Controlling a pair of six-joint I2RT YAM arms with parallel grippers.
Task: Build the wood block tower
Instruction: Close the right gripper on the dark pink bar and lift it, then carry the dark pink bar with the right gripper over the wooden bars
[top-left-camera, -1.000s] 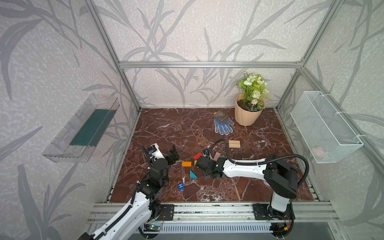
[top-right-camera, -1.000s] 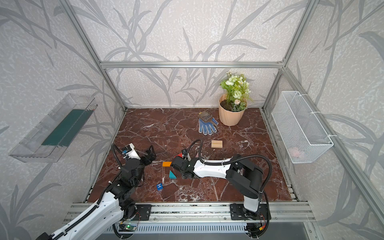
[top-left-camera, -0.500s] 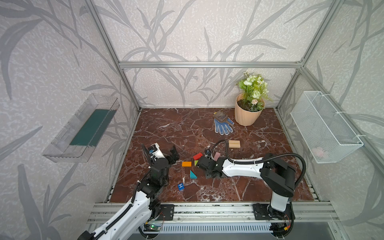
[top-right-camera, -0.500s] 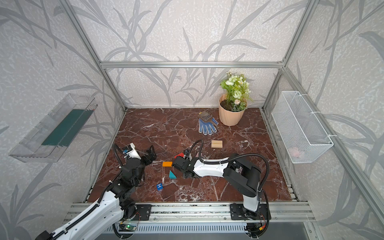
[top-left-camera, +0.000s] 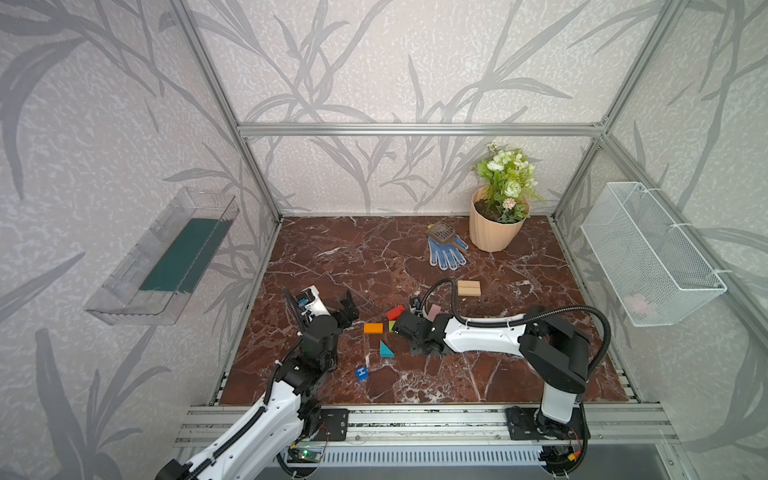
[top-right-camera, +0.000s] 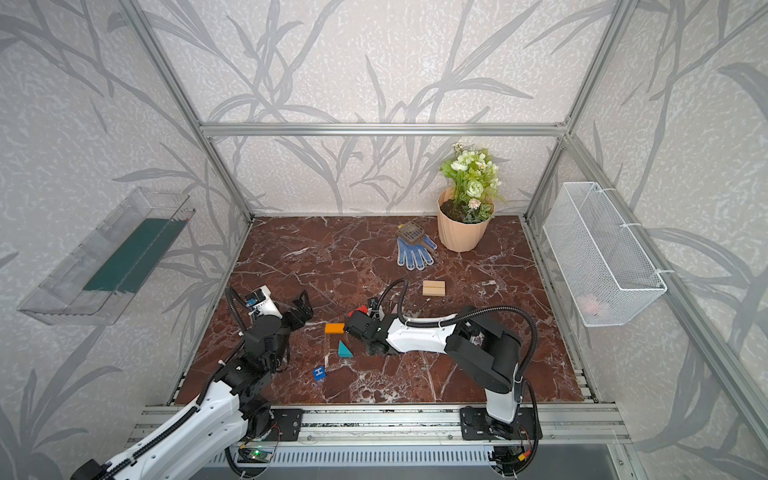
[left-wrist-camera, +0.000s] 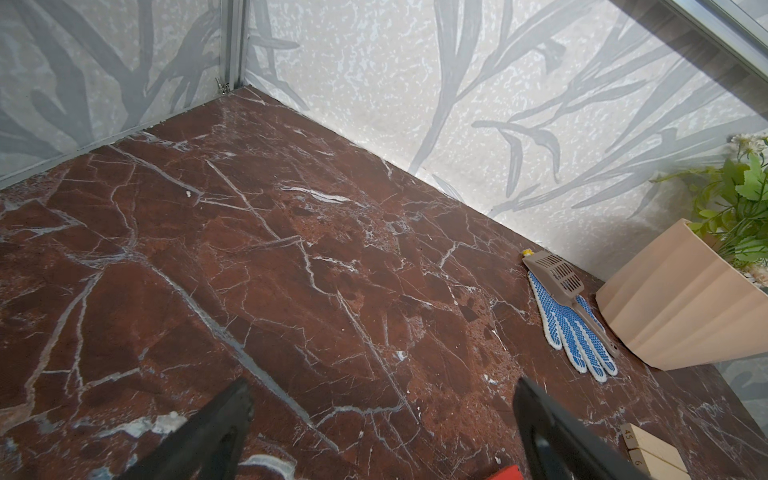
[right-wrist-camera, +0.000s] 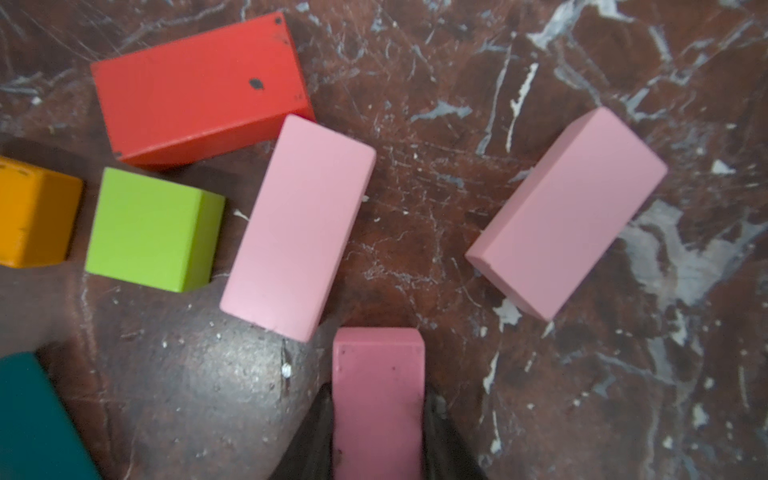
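My right gripper (right-wrist-camera: 378, 415) points down at the floor and is shut on a pink block (right-wrist-camera: 378, 374). Two more pink blocks (right-wrist-camera: 297, 226) (right-wrist-camera: 567, 212) lie flat just beyond it. Beside them are a red block (right-wrist-camera: 199, 89), a lime cube (right-wrist-camera: 151, 228), an orange block (right-wrist-camera: 33, 212) and a teal wedge (right-wrist-camera: 33, 419). In both top views the blue "H" cube (top-left-camera: 362, 372) sits nearer the front. Two tan bars (top-left-camera: 468, 288) lie side by side farther back. My left gripper (top-left-camera: 347, 309) hovers open and empty left of the blocks. No tower is in view.
A peach flowerpot (top-left-camera: 494, 232) stands at the back right, with a blue dotted glove (top-left-camera: 446, 251) and a brown scoop (top-left-camera: 440, 232) beside it. A wire basket (top-left-camera: 648, 253) hangs on the right wall. A clear tray (top-left-camera: 166, 257) hangs on the left wall.
My right gripper's jaws have closed onto the pink block. The left arm has not moved.
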